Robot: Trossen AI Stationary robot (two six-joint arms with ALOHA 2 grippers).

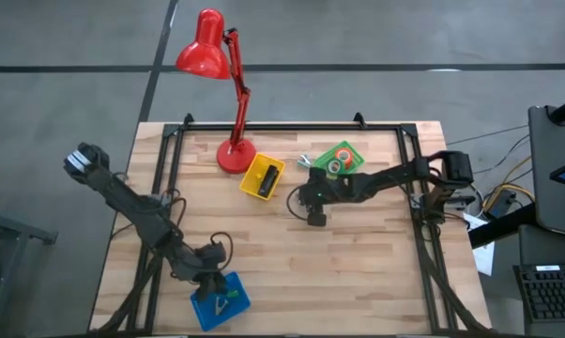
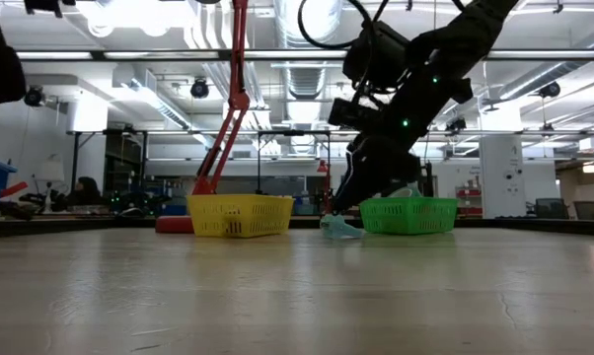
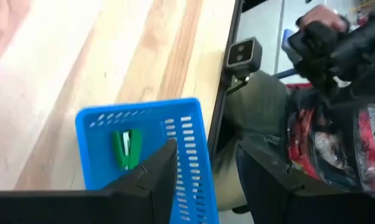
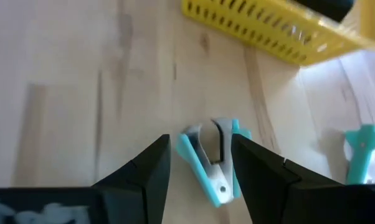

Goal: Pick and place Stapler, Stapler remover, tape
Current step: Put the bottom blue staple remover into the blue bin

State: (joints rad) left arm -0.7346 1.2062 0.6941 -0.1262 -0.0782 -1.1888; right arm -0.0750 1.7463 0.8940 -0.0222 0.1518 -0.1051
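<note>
My right gripper (image 4: 200, 168) is open and low over mid-table (image 1: 315, 214), its fingers on either side of a teal staple remover (image 4: 212, 163) that lies on the wood (image 2: 338, 227). A second teal remover (image 4: 364, 152) lies nearby. The black stapler (image 1: 271, 176) lies in the yellow basket (image 1: 254, 183). The tape rolls (image 1: 339, 160) lie in the green basket (image 1: 353, 150). My left gripper (image 3: 206, 186) is open over the blue basket (image 3: 187, 143), which holds a green remover (image 3: 126, 148). My right gripper comes from above, pointing down, with one finger on each side of the teal staple remover's body (image 4: 203, 168). I cannot tell whether the fingers touch it. The remover lies flat on the table.
A red desk lamp (image 1: 231, 150) stands at the far edge beside the yellow basket. A black frame rail (image 1: 292, 127) runs around the table. A person (image 3: 337, 124) shows past the table's near edge by the blue basket. Bare wood (image 1: 358, 272) lies at the near right.
</note>
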